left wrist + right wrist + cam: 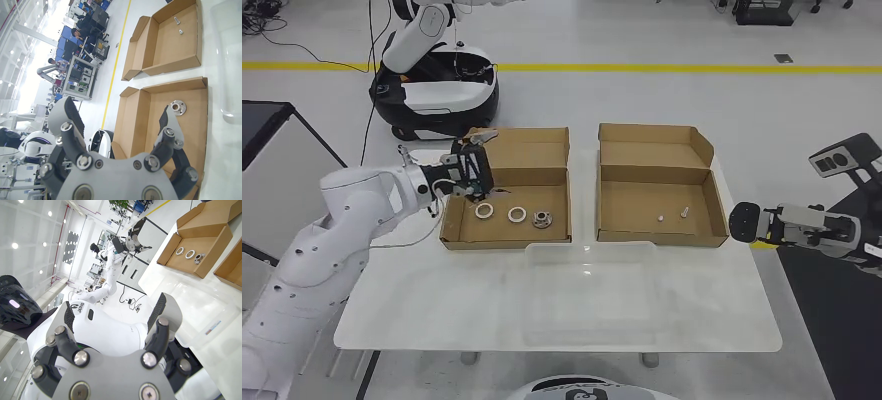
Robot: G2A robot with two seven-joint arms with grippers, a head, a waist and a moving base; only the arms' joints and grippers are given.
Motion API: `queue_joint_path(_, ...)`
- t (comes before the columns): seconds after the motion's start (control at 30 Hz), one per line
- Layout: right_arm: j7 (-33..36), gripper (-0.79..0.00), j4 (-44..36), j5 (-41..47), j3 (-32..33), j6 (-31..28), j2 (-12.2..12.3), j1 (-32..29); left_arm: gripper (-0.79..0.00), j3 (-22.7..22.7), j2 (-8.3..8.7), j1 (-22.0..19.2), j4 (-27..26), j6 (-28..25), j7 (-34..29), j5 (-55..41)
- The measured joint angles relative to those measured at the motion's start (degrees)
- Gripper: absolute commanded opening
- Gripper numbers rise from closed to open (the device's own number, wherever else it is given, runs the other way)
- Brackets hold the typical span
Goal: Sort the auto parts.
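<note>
Top view looks down over whole bench (672, 310). Left wrist close above left box (194, 136), facing right; right wrist off bench's right, facing left. All share that box.

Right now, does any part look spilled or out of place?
Nothing stands out. Two rings and a flange lie inside the left box; two bolts lie inside the right box. Both boxes sit flat.

I count one table (442, 320) carrying two cardboard boxes, a left box (510, 193) with two pale rings (483, 211) and one metal flange (542, 217) in it and a right box (637, 205) with two small bolts (682, 211), plus one clear tray (592, 262).
</note>
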Motion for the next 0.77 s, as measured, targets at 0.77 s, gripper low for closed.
queue_joint_path(0.77, 0.0, -0.001, 0.0, 0.0, 0.0, 0.0, 0.0, 0.0, 0.0, -1.85, 0.42, 0.75, -0.18, -2.35, 1.62, 0.27)
